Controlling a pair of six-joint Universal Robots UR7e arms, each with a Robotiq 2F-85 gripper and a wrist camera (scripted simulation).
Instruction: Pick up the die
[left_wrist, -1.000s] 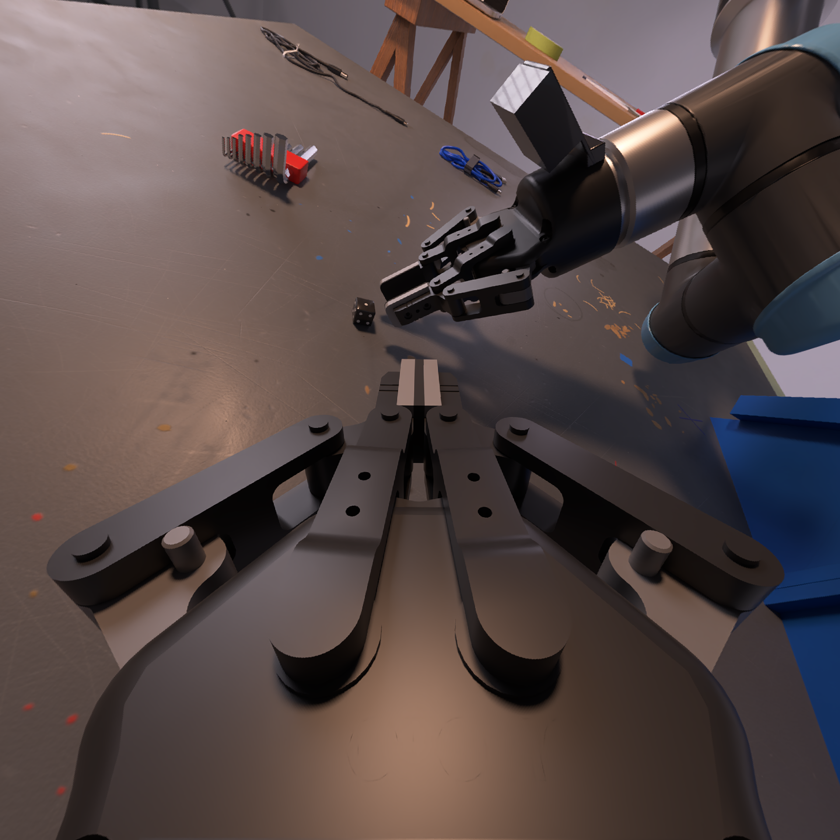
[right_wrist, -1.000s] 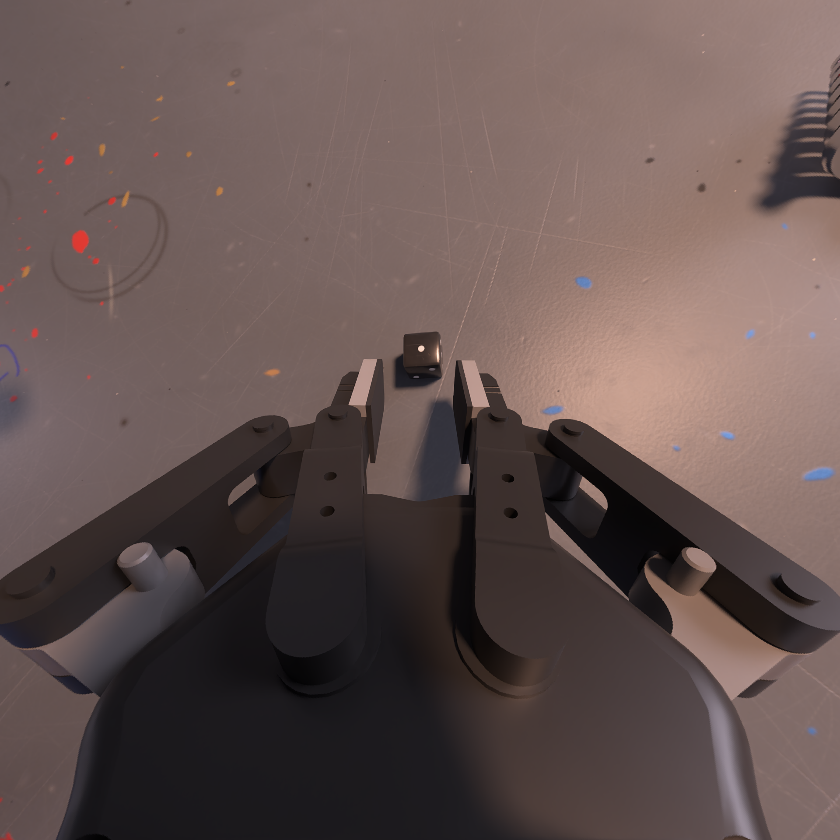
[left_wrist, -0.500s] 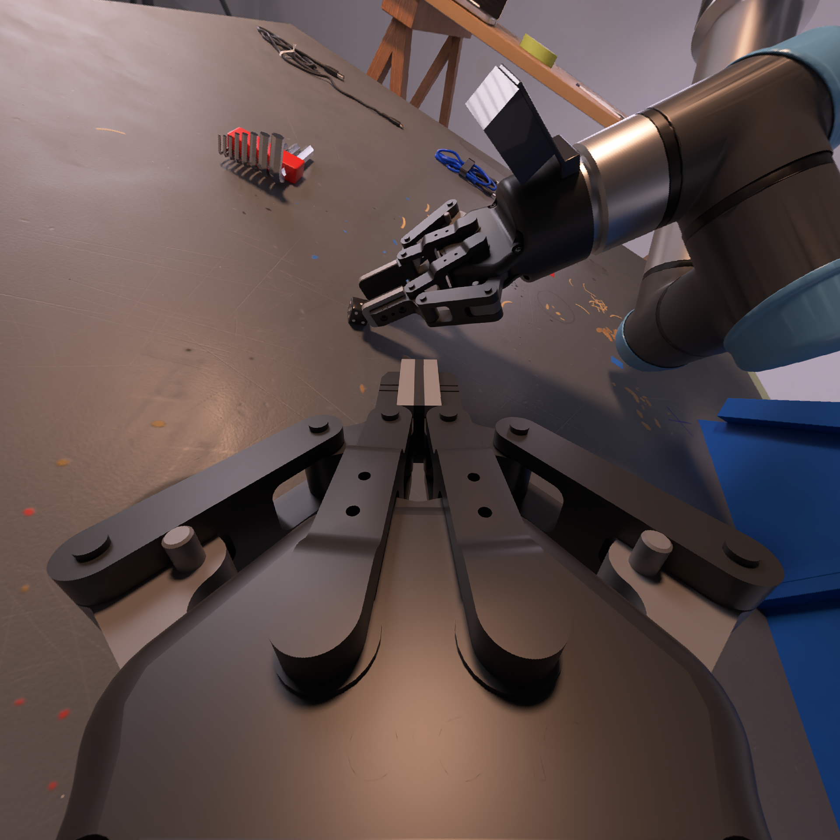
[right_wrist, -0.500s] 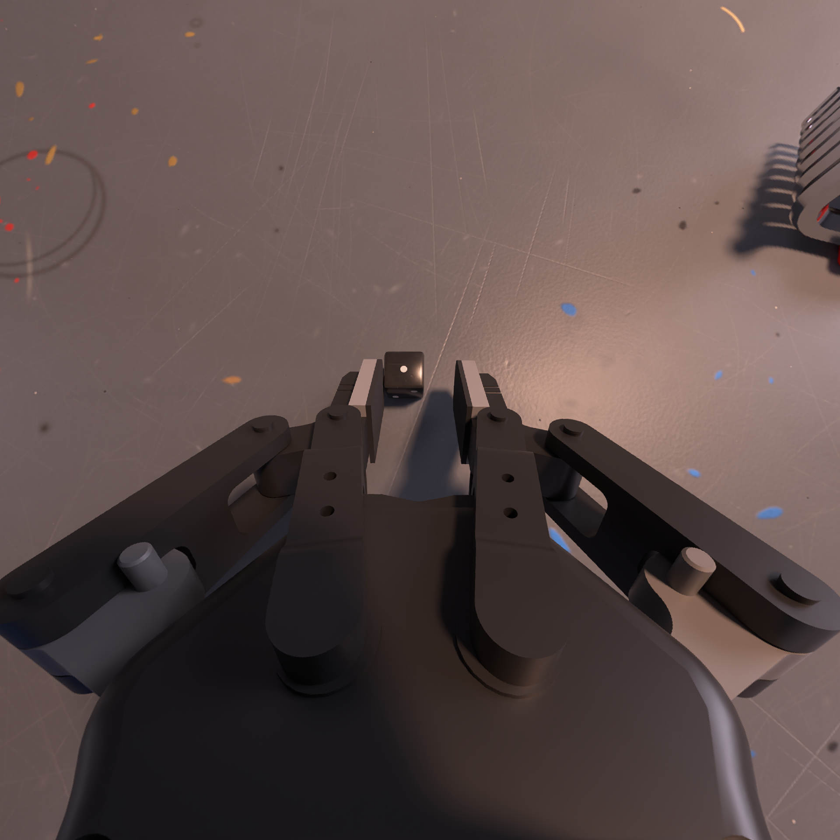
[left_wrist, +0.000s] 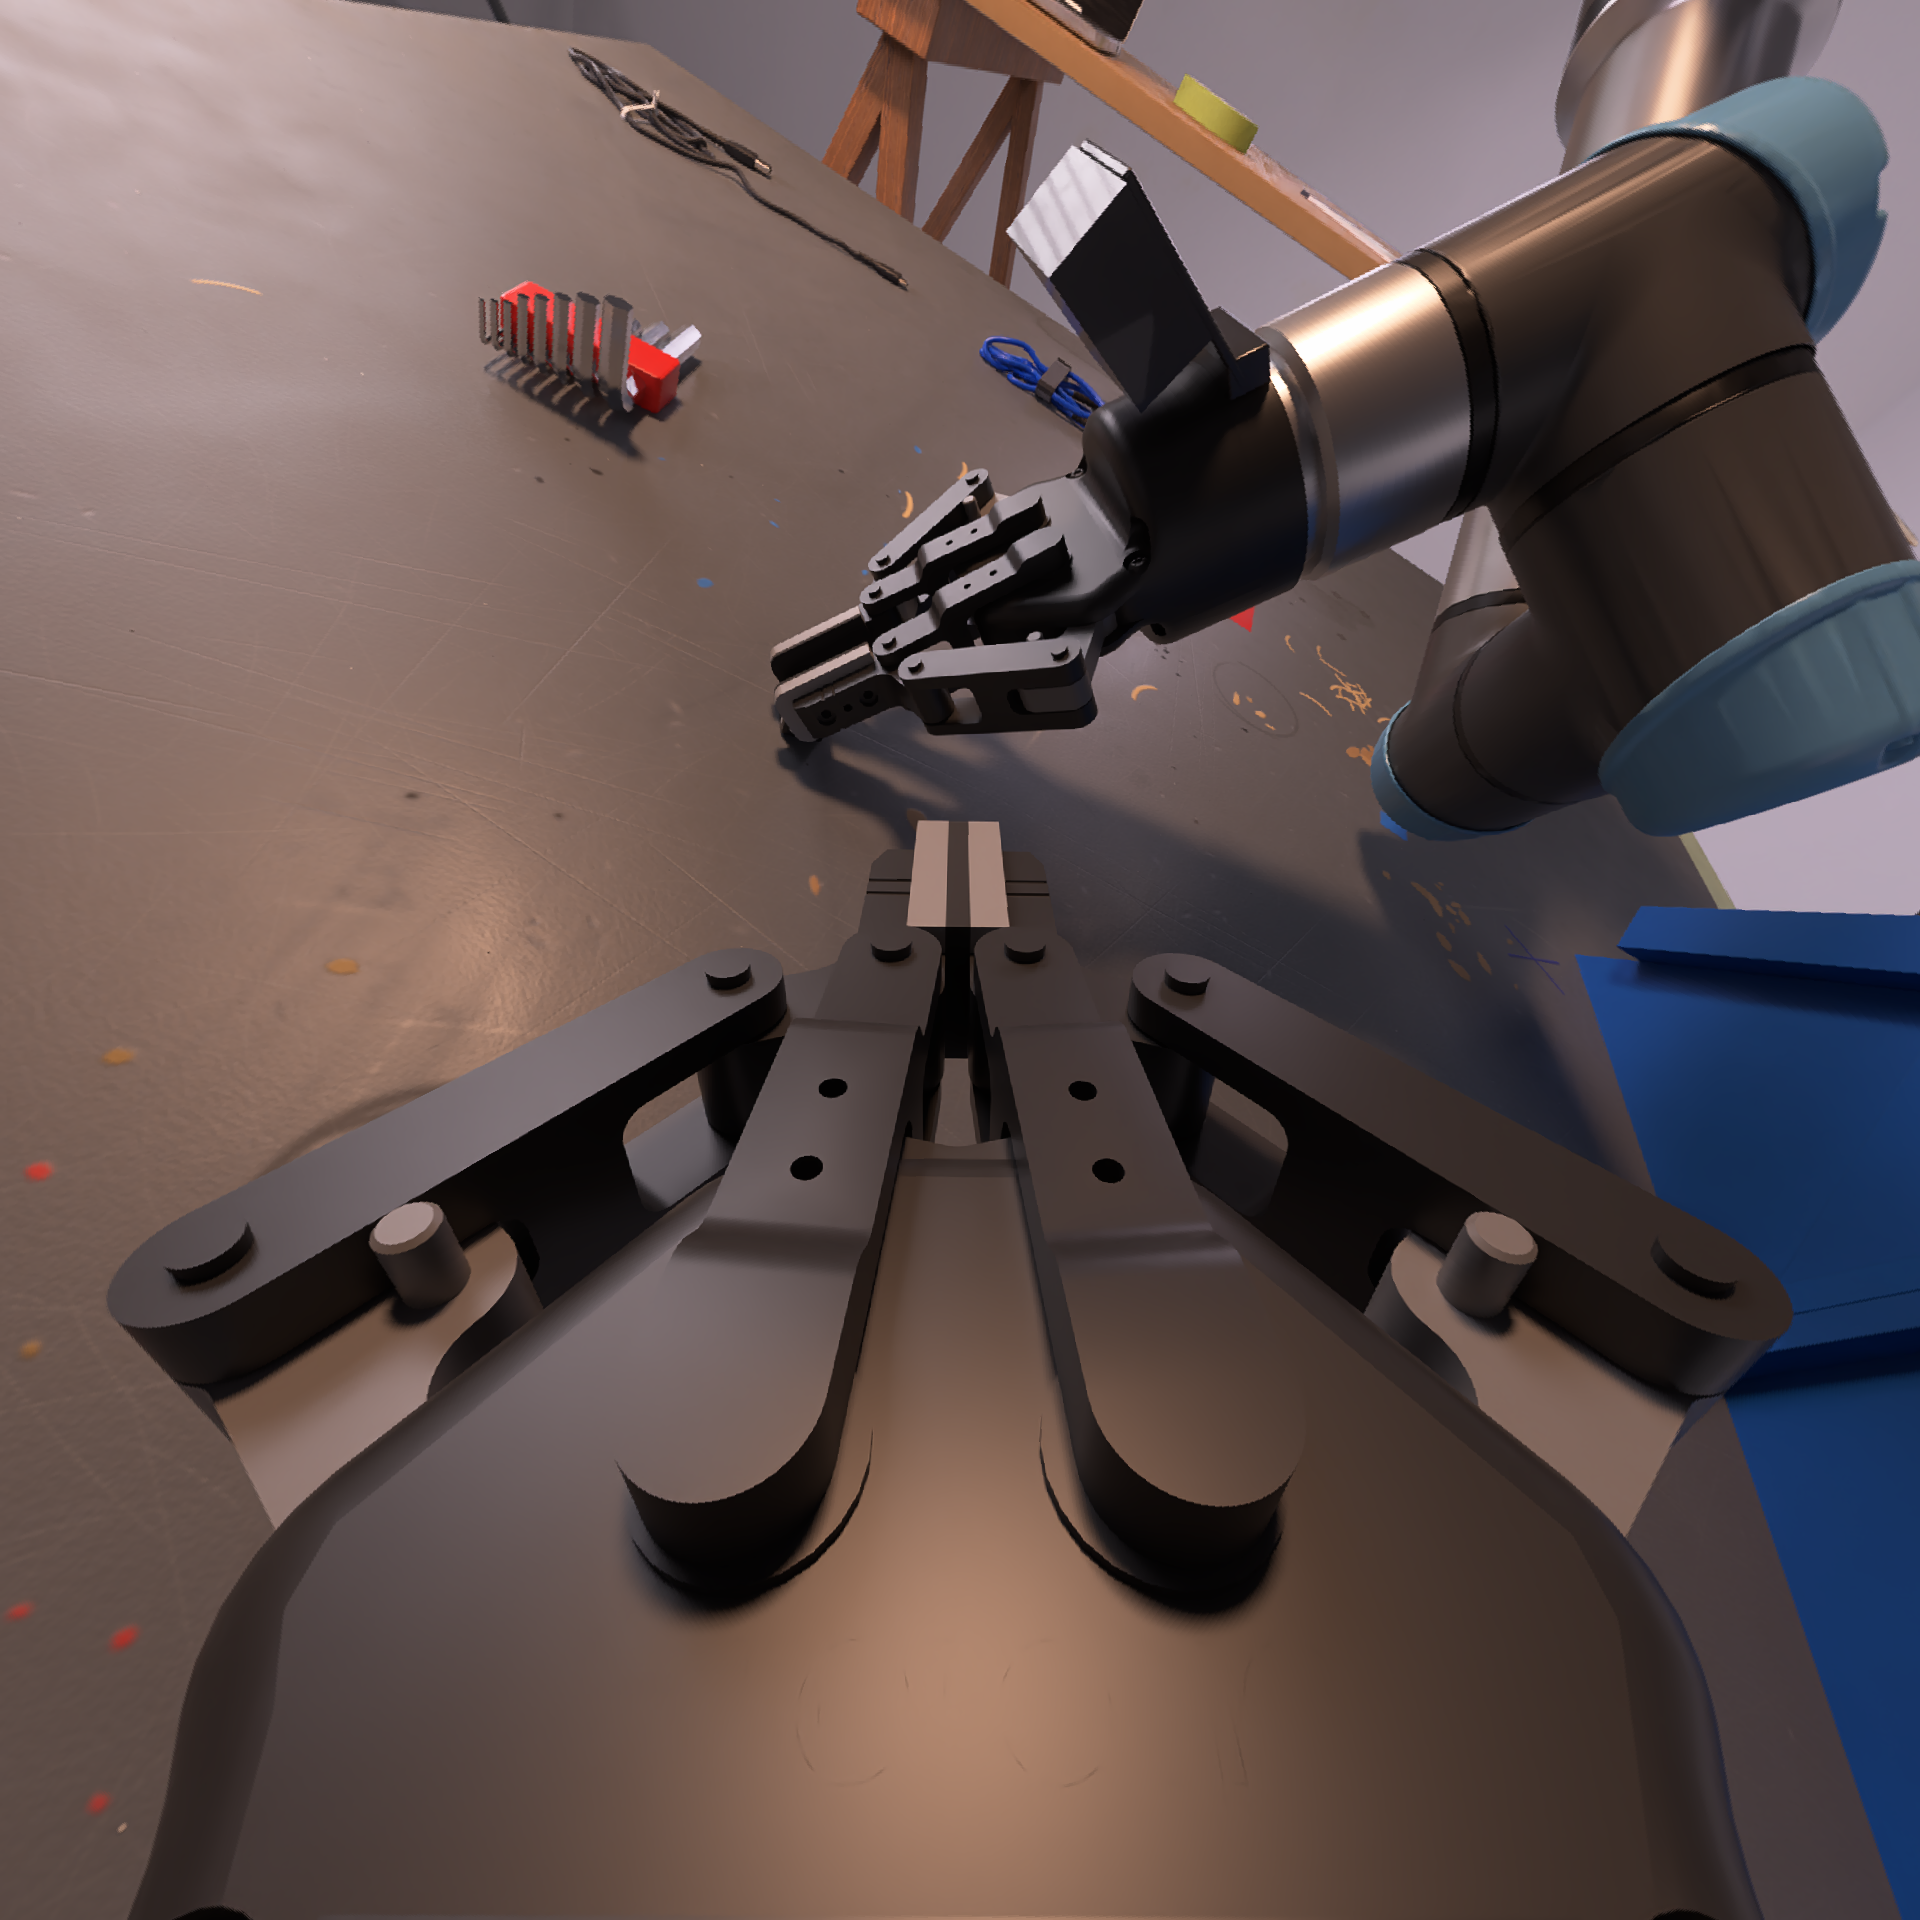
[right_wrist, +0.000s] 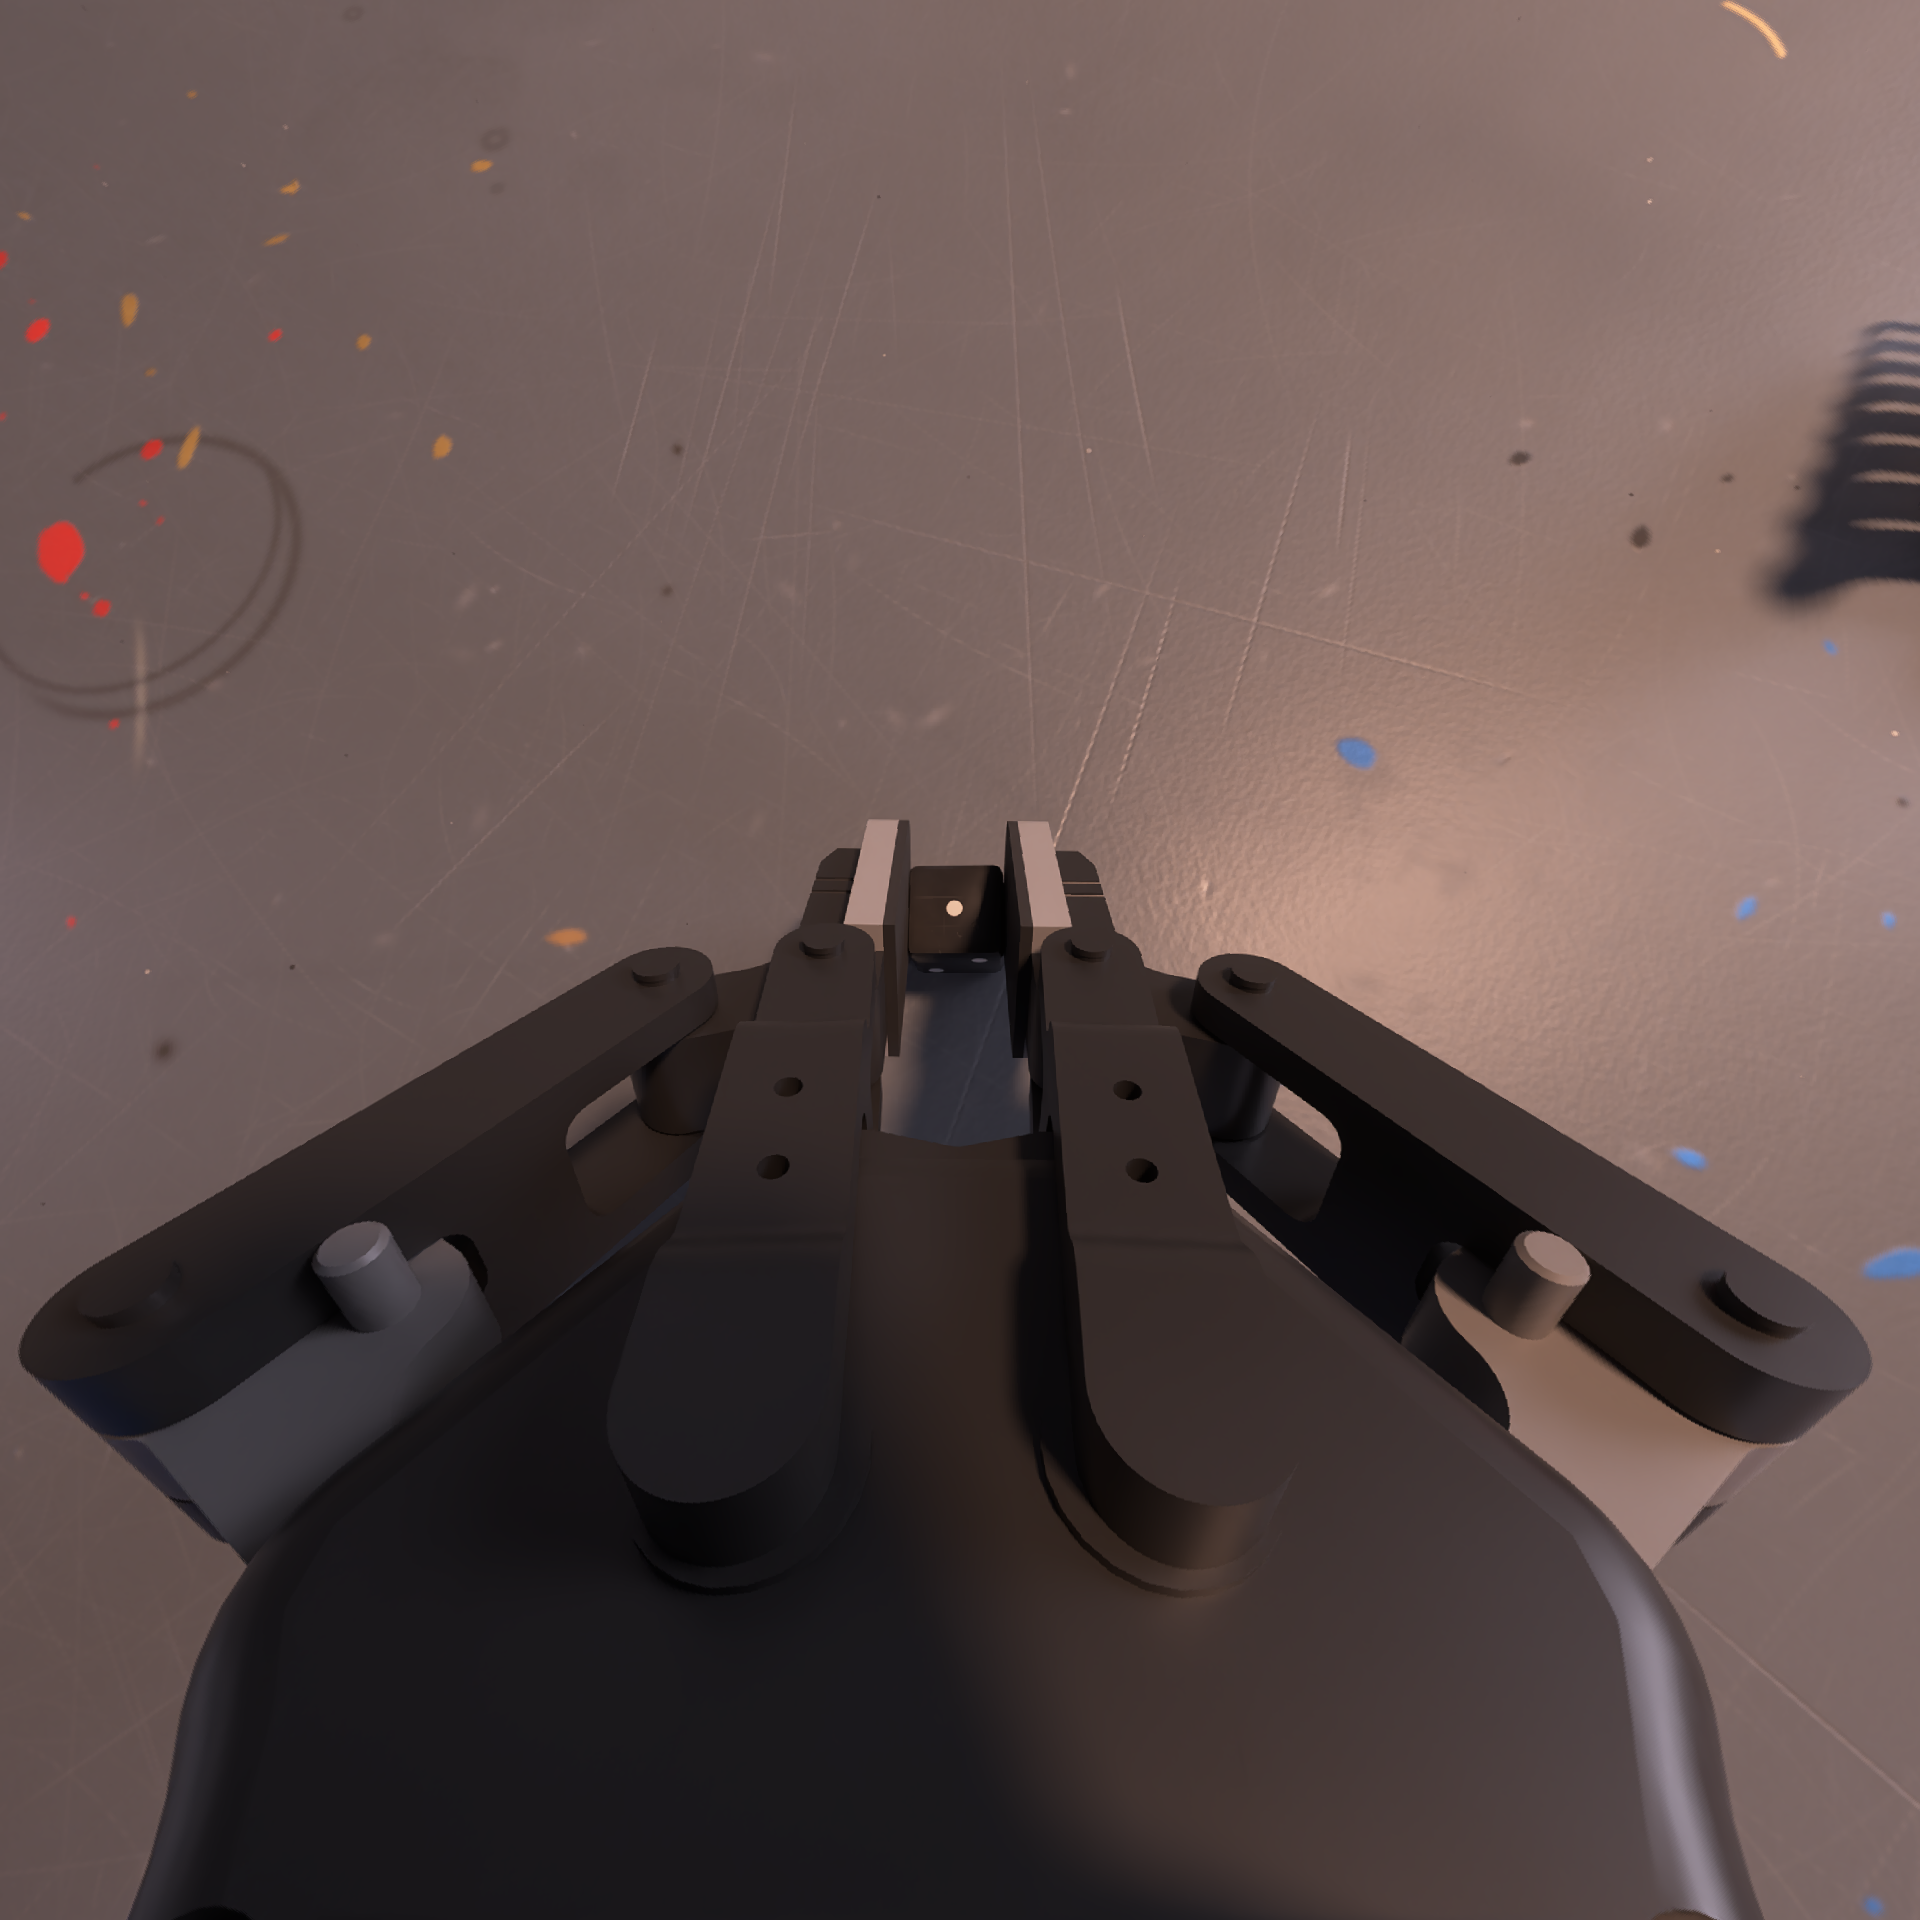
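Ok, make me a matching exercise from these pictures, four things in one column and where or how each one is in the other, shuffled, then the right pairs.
Things:
1. die
2. left tool
3. red holder of metal keys
4. blue cable bundle

States or places:
A. pads pressed together, nothing held
B. between the right tool's pads
C. near the table's far edge, behind the right arm's wrist
D. standing alone on the far table

Pairs: 1-B, 2-A, 3-D, 4-C
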